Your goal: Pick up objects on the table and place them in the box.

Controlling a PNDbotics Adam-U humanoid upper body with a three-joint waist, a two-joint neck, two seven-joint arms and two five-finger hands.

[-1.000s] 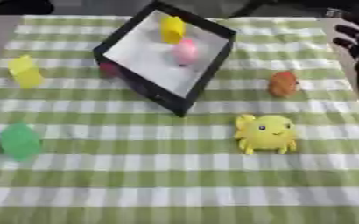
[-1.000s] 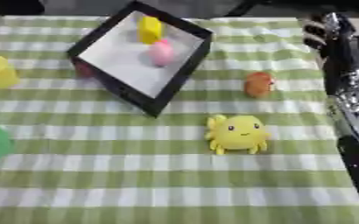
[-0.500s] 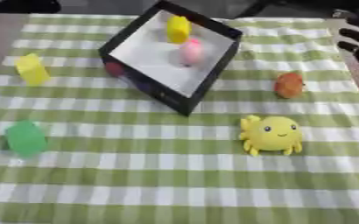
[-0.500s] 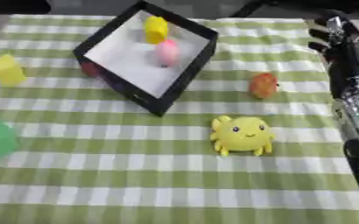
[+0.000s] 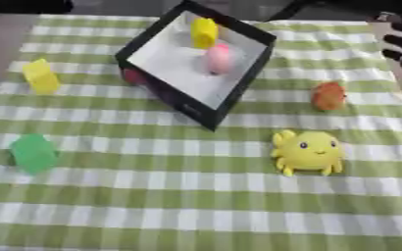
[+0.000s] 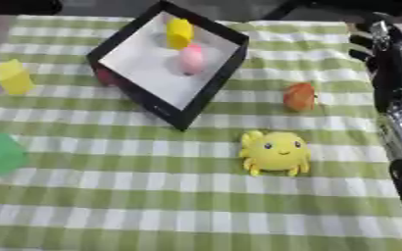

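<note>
Left eye view: a black-walled box with a white floor [image 5: 238,93] sits tilted at the far middle of the counter covered in green-and-white checked cloth [image 5: 196,206]. Inside it lie a yellow block [image 5: 204,32] and a pink rounded object [image 5: 218,58], close together. Outside, a small orange rounded object [image 5: 329,95] lies to the box's right, a yellow soft toy with a face and stubby legs [image 5: 307,152] sits nearer the robot below it, a yellow block [image 5: 41,76] lies well to the box's left, and a green block [image 5: 35,153] lies near the left edge. A dark red thing [image 5: 134,76] peeks out against the box's left wall. The right hand [image 5: 400,37] shows only as dark fingers at the upper right edge.

Right eye view: the right hand [image 6: 378,41] and its black-and-silver arm run down the right edge. The hand holds nothing; whether its fingers are curled or straight cannot be told. The orange object lies to the hand's left and slightly nearer the robot, nothing between them, so it looks the likeliest next pick. The left hand is not visible.
</note>
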